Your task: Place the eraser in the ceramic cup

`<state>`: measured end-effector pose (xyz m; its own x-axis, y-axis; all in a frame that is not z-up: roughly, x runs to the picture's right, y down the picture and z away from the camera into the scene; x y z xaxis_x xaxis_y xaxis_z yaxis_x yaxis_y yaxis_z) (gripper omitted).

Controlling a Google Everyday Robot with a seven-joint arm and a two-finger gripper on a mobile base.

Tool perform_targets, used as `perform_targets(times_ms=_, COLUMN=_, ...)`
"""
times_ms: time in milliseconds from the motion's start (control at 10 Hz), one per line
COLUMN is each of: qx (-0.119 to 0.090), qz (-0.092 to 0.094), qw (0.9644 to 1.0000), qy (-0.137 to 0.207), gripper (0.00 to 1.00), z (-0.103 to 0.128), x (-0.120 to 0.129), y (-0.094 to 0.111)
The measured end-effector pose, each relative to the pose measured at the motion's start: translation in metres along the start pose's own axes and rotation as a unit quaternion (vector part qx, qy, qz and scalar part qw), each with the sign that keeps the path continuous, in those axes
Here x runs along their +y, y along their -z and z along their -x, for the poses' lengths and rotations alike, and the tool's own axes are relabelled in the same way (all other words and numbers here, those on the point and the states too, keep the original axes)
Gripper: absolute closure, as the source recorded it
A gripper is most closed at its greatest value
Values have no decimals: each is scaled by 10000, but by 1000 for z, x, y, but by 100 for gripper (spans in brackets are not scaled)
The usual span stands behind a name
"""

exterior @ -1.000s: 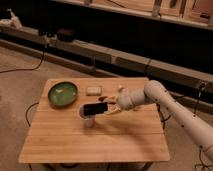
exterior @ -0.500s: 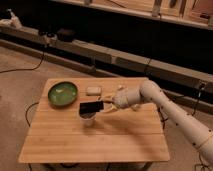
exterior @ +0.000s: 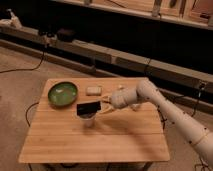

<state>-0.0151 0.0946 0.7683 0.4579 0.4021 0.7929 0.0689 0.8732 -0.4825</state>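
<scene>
- While the wooden table (exterior: 100, 140) and everything resting on it sit as they did a second ago, the arm (exterior: 165, 102) has shifted only slightly, its wrist staying just right of the cup.
- Green bowl (exterior: 63, 93): unmoved at the left rear of the table, well apart from the work point.
- Eraser (exterior: 89, 107): as a second ago, it lies flat across the top of the ceramic cup (exterior: 88, 120), covering the mouth. Touching the rim or just above it: cannot tell.
- Gripper (exterior: 104, 106): just right of the cup, at the eraser's right end. Whether it is holding the eraser by that end or opening to release it cannot be told; the fingers stand a little over half open.
- Ceramic cup: upright near the table's middle, in front of the bowl, same spot as before.
- Small white block (exterior: 93, 90): behind the cup, unmoved, not involved.
- Judgement: carry is done, placing is at hand. The eraser looks wider than the cup's mouth, so flat it would only bridge the rim; tilting one end down seems needed to get it inside.
- Risk, as judged: release at this attitude may leave it balanced on top or let it slide off, possibly tipping the cup.
</scene>
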Motion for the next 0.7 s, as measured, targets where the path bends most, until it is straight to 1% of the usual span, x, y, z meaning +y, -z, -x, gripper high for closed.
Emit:
perform_targets(times_ms=100, qx=6, qz=19, qw=10000, qy=10, gripper=24, z=-1, x=1, y=-1)
perform_targets(times_ms=300, qx=33, qz=54, qw=10000, qy=56, gripper=23, z=0, x=1, y=-2)
perform_targets(times_ms=700, qx=46, qz=59, qw=10000, qy=65, gripper=23, z=0, x=1, y=-2)
